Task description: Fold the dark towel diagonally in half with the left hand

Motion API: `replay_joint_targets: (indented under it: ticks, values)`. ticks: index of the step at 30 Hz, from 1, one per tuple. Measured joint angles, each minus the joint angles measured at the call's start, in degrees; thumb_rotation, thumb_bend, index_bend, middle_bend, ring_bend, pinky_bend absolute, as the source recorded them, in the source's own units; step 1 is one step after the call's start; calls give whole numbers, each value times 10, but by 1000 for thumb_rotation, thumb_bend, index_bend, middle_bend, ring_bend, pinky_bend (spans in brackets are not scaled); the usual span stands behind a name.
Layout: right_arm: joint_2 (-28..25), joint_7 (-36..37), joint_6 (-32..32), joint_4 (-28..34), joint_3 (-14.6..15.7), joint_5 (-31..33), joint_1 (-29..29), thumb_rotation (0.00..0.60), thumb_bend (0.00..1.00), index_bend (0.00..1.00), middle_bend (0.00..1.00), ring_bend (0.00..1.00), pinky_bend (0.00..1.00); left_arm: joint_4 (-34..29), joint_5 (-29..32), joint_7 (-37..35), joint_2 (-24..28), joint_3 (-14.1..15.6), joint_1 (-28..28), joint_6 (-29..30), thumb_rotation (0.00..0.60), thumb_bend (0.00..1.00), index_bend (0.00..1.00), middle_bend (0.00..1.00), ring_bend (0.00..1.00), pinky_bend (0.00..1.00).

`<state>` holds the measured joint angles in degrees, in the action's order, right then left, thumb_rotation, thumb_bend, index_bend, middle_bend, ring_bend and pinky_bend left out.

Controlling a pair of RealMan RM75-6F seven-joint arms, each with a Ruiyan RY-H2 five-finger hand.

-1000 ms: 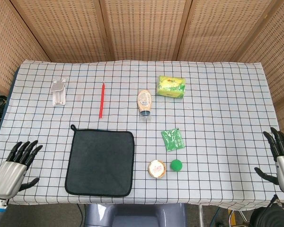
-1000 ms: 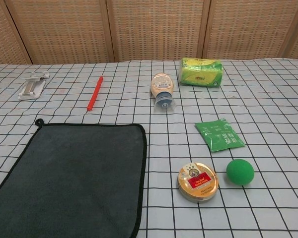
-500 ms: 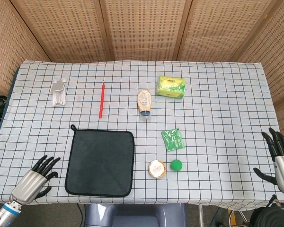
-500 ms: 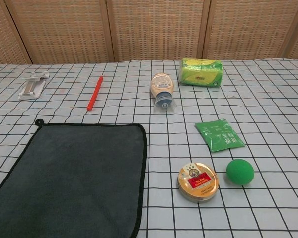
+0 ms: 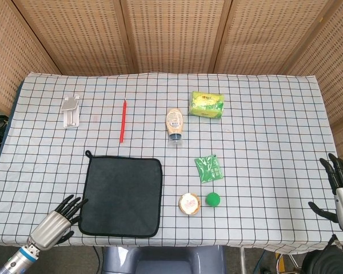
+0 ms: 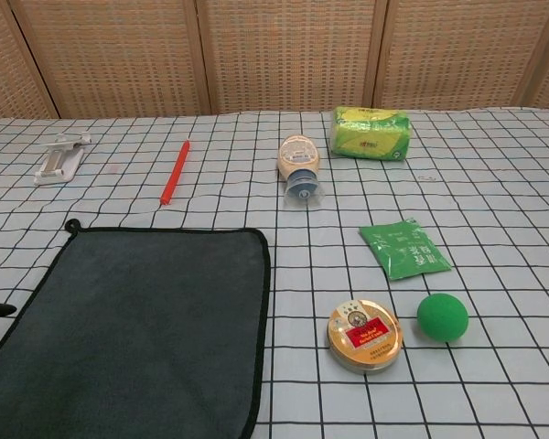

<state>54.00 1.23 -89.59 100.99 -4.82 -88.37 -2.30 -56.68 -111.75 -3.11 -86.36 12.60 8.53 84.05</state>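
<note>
The left hand lay empty, fingers spread, just beside the flat dark towel at its near-left corner. The right hand, equally empty and spread, showed only from overhead.

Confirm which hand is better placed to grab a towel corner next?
Left. The left hand sits open just beside the dark towel, near its front-left corner. The right hand is at the right table edge.

dark towel near edge cropped; right hand part-cropped
</note>
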Motion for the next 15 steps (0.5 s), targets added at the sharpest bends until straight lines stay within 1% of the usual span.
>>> replay_joint_targets:
  ticks: [8,15]
  values:
    - [-1,4,2,-1,-1,3,-1,600,0,0,0,0,0,26,7,-4,-22,6,4,-1,600,290,456,0,0,0]
    - [-2,7,2,-2,-2,4,0,600,0,0,0,0,0,32,11,2,-30,11,8,-3,600,290,482,0,0,0]
